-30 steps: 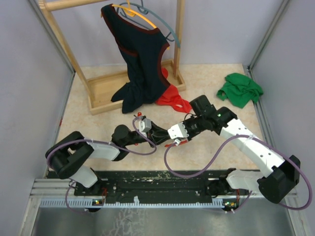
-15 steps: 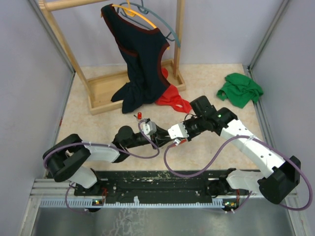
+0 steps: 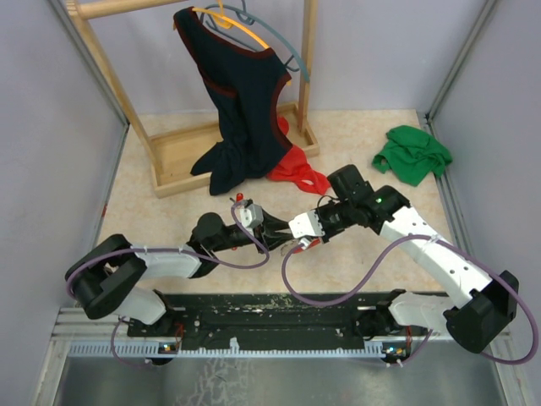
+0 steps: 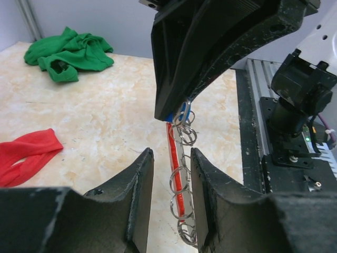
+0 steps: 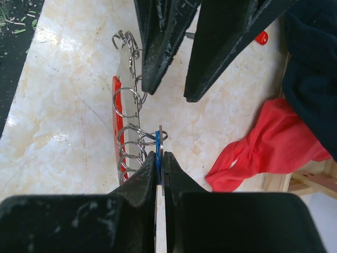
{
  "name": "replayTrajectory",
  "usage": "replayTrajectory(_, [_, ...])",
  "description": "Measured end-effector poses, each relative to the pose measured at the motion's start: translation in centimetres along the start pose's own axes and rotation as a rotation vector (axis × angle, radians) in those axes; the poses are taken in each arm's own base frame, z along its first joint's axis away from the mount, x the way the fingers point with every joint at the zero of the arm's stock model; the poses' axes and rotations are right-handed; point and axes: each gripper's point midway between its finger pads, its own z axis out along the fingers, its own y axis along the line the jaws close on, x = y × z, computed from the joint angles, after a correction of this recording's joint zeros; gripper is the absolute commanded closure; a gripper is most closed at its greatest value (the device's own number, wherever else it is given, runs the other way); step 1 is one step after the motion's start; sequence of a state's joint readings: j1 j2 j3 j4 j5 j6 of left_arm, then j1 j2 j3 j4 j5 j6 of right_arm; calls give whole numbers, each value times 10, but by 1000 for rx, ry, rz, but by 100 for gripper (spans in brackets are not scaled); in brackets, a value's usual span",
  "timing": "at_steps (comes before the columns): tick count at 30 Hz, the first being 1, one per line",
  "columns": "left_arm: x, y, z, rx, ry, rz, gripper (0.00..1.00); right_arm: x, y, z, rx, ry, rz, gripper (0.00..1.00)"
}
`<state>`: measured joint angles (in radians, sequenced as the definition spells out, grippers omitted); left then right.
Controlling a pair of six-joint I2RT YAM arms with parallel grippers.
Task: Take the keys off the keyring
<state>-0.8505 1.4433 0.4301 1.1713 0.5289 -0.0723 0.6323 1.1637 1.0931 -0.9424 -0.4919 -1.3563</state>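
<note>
Item: keyring (image 5: 116, 126), a red strip with a row of silvery split rings alongside it, placed near the table (image 3: 169, 207) centre, toward 6 o'clock, between the two arm tips. Attached: blue key (image 5: 157, 138), hanging on one of the rings at the strip's end nearest the right arm. Right gripper (image 5: 159, 155): fingers pressed fully together, pinching the blue key edge-on, with only a thin blue sliver showing between the pads. Left gripper (image 4: 171, 152): jaws parted by a narrow gap. In its own wrist view the keyring runs lengthwise through that gap, with the rings close against the finger on the 3 o'clock side. Whether either finger touches the strip cannot be told, and from the right wrist view the strip lies just to the 9 o'clock side of the fingers. Whether the strip rests on the table or hangs free also cannot be told. Loose red key (image 3: 240, 199): on the table at 10 o'clock from the left gripper, apart from the keyring. Red cloth (image 3: 297, 176): on the table at 12 o'clock from the grippers, beside the wooden rack (image 3: 182, 156). Dark garment (image 3: 241, 110): draped from a hanger on the rack, at 11 o'clock. Green cloth (image 3: 412, 154): crumpled at 2 o'clock, well apart from the arms.
</note>
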Motion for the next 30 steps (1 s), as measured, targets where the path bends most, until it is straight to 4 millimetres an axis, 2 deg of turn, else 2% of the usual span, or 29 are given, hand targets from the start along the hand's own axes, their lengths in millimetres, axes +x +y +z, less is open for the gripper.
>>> replayTrajectory(7, [2, -7, 0, 32, 9, -35, 62, -2, 1, 0, -2, -10, 15, 100])
replayTrajectory(10, [2, -9, 0, 44, 11, -44, 67, -2, 1, 0, -2, -19, 21, 100])
replayTrajectory(21, [-10, -8, 4, 24, 2, -113, 67, 0, -6, -2, 39, -28, 109, 100])
replayTrajectory(26, [-24, -7, 2, 11, -25, -100, 61, 4, -10, -5, 62, -37, 172, 100])
replayTrajectory(30, [-23, -6, 2, 2, -22, -101, 57, 4, -12, -5, 72, -42, 185, 100])
